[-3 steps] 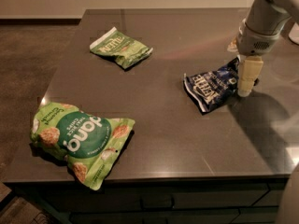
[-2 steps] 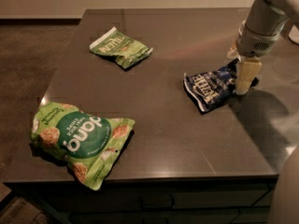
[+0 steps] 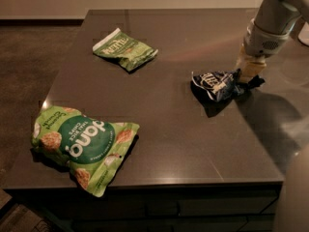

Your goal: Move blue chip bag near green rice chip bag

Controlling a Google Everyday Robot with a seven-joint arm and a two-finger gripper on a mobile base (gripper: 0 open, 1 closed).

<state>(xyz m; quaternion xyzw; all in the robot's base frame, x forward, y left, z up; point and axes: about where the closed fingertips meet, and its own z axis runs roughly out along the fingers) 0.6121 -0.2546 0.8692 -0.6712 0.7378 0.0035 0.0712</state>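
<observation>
The blue chip bag (image 3: 216,84) is a small, wrinkled navy foil bag at the right of the dark table (image 3: 174,144). My gripper (image 3: 249,74) reaches down from the upper right and is closing on the bag's right end. The bag looks bunched up and slightly raised, with a shadow beneath it. The green rice chip bag (image 3: 84,144), large and bright green with a dark round emblem, lies at the table's front left corner, far from the blue bag.
A smaller green bag with a white top edge (image 3: 124,49) lies at the back left of the table. The table's front edge runs just below the big green bag. My arm's body shows at the lower right (image 3: 297,197).
My gripper has barely moved and is closing on the blue bag's right end. The bag has bunched up and lifted a little. Both green bags stayed put.
</observation>
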